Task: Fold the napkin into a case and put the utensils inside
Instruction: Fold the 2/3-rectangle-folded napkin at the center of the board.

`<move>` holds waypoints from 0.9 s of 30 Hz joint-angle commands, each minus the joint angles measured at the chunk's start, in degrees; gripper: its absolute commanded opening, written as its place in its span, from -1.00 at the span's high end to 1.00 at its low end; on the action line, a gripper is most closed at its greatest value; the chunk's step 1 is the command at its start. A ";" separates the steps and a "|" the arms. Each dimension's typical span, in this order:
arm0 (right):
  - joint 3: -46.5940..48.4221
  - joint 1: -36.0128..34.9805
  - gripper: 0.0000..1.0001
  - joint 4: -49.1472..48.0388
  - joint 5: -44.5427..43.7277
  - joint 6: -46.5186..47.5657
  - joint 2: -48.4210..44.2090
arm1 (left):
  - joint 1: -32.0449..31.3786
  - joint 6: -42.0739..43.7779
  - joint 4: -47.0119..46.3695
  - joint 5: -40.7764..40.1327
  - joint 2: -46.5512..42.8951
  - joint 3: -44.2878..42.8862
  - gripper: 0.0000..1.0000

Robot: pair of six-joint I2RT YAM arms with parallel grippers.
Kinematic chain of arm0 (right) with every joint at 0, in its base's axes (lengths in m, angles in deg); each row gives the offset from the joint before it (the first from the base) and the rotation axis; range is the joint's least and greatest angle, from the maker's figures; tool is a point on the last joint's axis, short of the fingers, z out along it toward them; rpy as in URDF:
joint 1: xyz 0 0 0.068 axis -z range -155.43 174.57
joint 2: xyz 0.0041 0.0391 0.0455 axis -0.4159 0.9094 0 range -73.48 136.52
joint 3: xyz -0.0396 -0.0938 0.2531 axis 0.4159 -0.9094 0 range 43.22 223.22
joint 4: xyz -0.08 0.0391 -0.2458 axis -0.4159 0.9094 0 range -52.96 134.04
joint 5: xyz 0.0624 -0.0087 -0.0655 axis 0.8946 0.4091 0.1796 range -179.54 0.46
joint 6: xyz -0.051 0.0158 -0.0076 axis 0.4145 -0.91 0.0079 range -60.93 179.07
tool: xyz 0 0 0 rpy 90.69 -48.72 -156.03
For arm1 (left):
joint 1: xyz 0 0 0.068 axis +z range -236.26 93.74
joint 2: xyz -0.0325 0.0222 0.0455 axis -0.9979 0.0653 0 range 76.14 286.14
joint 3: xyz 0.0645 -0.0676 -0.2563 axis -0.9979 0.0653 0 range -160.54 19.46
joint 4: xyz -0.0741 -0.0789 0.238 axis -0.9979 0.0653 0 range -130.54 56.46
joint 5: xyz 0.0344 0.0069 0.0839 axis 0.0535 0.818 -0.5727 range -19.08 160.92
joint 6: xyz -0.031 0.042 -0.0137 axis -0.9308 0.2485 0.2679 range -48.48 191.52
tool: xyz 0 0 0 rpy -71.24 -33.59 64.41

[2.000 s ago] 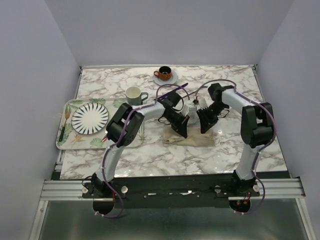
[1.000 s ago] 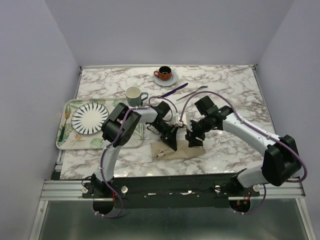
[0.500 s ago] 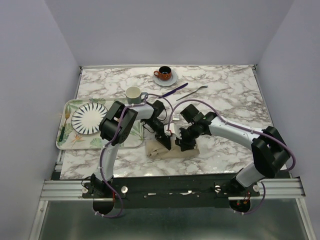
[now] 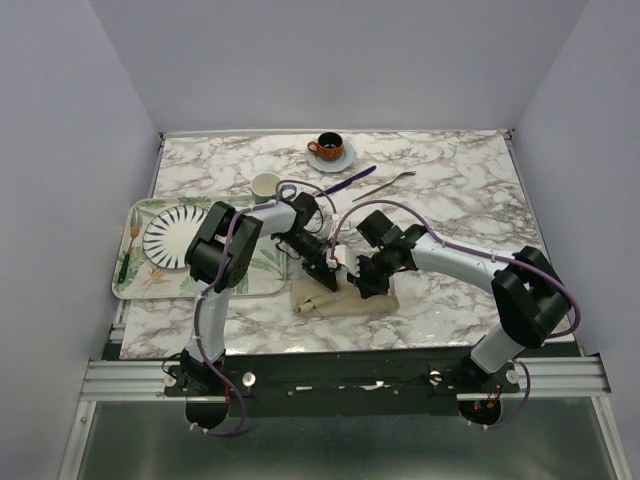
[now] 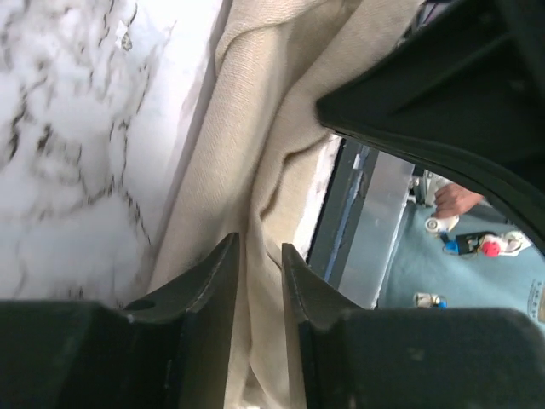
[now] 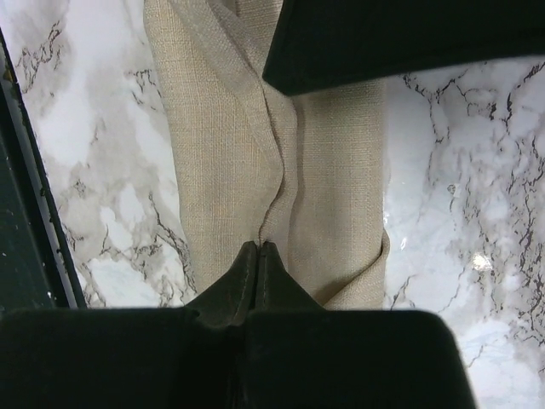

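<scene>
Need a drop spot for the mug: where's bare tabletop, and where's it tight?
Bare: far-right tabletop beyond the fork; far-left corner behind the mug; near-left strip in front of the leaf-printed tray. Crowded: centre, left gripper and right gripper on the napkin.

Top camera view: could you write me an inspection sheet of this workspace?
Surface: white marble-patterned table.
Job's things: beige napkin bunched near front; purple knife and fork lie far back, outside it.
Clutter: leaf-print tray with striped plate; cream mug; orange cup on saucer.
Grippers: left gripper open astride a napkin fold; right gripper shut on napkin.
Cables: purple cables run in loose loops.
Surroundings: plain pale walls; metal rail at near edge.
</scene>
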State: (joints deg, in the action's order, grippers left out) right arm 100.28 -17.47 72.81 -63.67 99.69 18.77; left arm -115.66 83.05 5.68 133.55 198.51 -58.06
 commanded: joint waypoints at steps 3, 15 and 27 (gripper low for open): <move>0.33 -0.32 0.99 -1.76 -1.43 -3.53 0.39 | 3.13 0.25 -0.60 0.74 -7.14 1.49 0.22; 2.27 1.52 0.99 -3.16 -1.96 -8.19 0.39 | 5.76 -1.33 -2.36 0.21 -14.26 8.78 -0.05; 4.11 3.19 0.99 -3.60 -1.52 -11.97 3.99 | 5.59 -5.82 -6.31 -3.66 -15.05 12.74 -0.14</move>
State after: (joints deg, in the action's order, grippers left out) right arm 102.88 -14.67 70.50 -64.87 89.50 21.02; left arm -110.18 79.20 1.88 132.11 184.56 -45.58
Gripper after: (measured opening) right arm 0.015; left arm 0.568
